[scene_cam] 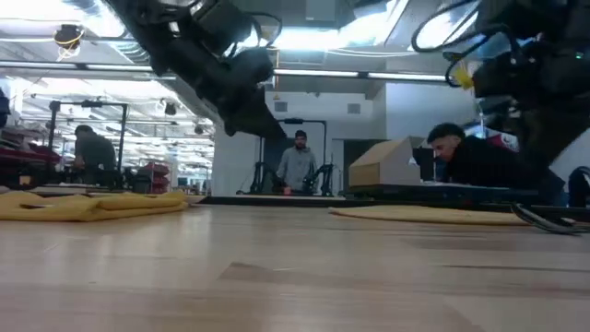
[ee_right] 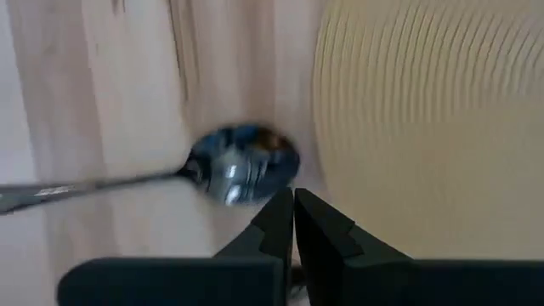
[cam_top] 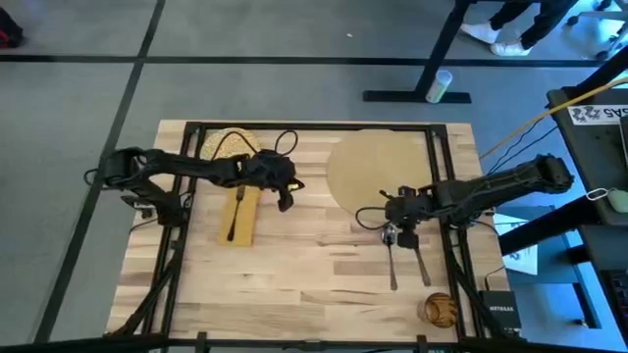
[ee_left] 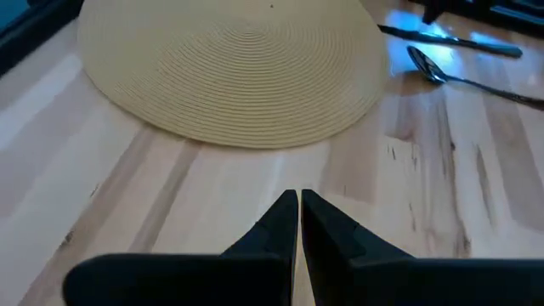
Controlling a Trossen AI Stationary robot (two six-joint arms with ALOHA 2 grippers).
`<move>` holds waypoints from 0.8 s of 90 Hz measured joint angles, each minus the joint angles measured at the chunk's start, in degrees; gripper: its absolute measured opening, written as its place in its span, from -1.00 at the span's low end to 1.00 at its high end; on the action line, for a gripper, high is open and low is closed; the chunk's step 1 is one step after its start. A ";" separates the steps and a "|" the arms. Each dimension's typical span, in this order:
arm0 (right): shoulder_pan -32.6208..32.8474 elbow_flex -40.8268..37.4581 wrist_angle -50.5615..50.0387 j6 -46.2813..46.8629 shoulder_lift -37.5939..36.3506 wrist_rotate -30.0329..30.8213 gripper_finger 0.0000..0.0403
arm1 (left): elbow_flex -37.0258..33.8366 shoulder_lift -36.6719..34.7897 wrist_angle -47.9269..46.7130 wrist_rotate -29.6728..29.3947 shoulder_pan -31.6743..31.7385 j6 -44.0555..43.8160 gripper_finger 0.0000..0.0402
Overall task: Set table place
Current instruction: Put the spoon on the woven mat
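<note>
Woven tan mat (cam_top: 381, 169), the place, lies flat on the light-wood desk (cam_top: 294, 284), in the far right part of the top, near the black frame at the back edge.

The right gripper (cam_top: 400, 231) hangs just off the mat's near rim, over the bowl of a spoon (ee_right: 242, 164). In the right wrist view its two dark fingers are pressed together with no gap and nothing between them, the spoon bowl just beyond their tips and the mat's ribbed edge beside it. A second utensil (cam_top: 422, 267) lies next to the spoon on the bare wood; from above it is too thin to say what kind it is.

The left gripper (cam_top: 286, 199) sits near the middle of the desk, well apart from the mat and to its left. In the left wrist view its fingers are also closed tip to tip and hold nothing, pointing toward the mat's near edge across a stretch of bare planks.

Beside the left gripper lies a mustard-yellow napkin (cam_top: 240, 216) with a dark utensil on it, and a speckled plate (cam_top: 228, 145) rests beyond it at the back. A small brown round object (cam_top: 439, 309) sits at the near right corner.
</note>
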 joint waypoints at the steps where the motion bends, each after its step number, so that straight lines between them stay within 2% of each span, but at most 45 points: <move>1: 0.00 0.00 -0.45 0.38 0.00 -0.10 -0.97 | 0.00 0.22 0.30 -0.01 -0.01 -0.02 -1.00; 19: 0.00 -0.03 -11.55 9.05 0.12 0.60 -0.97 | -0.01 4.62 4.29 -0.11 0.02 0.70 -1.00; 32: 0.00 -0.66 -9.14 10.24 0.35 1.85 -0.97 | -0.02 6.48 7.93 -0.04 0.31 2.13 -1.00; 53: 0.00 -2.10 7.30 8.82 0.48 3.55 -0.97 | -0.04 6.28 9.74 -0.06 -0.36 1.69 -1.00; 65: -0.07 -2.10 6.84 11.57 2.06 9.09 -0.97 | -0.02 6.18 10.09 0.01 -1.52 1.37 -1.00; 72: -0.07 -2.10 5.33 13.43 3.96 9.58 -0.97 | 0.00 6.18 10.19 0.00 -2.44 1.17 -1.00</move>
